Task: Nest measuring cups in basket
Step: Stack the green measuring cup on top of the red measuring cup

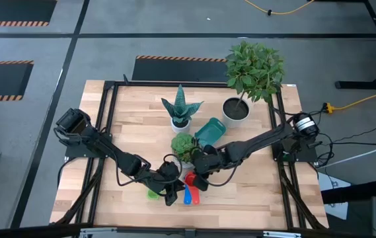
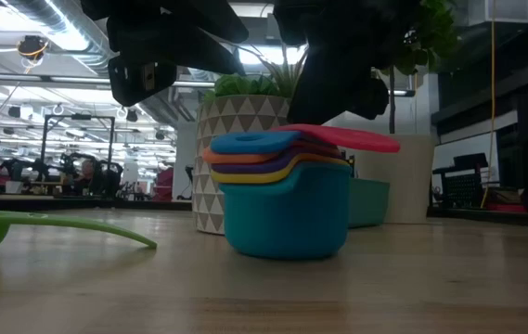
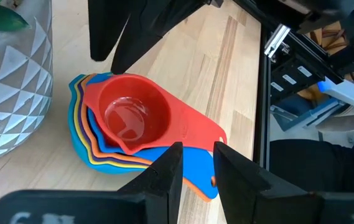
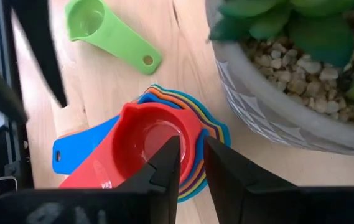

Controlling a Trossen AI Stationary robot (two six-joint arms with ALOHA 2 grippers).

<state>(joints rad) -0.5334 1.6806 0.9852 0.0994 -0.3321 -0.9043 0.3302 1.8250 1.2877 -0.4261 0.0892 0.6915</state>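
The right hand [image 4: 190,163] hangs just above the nested stack, fingers slightly parted and grasping nothing; my reading is that it is letting go of the red cup [image 4: 149,146], which sits topmost. The stack of measuring cups [image 2: 287,190] stands on the desk [image 1: 240,192] beside the patterned succulent pot [image 2: 231,153], not inside the teal basket [image 1: 209,130], which lies well apart near the white plant pot [image 1: 236,110]. The left hand [image 3: 194,163] hovers over the stack's handles with its fingers a little apart and empty, probably steadying the alignment. The green cup [image 4: 108,34] lies alone nearby, not yet nested.
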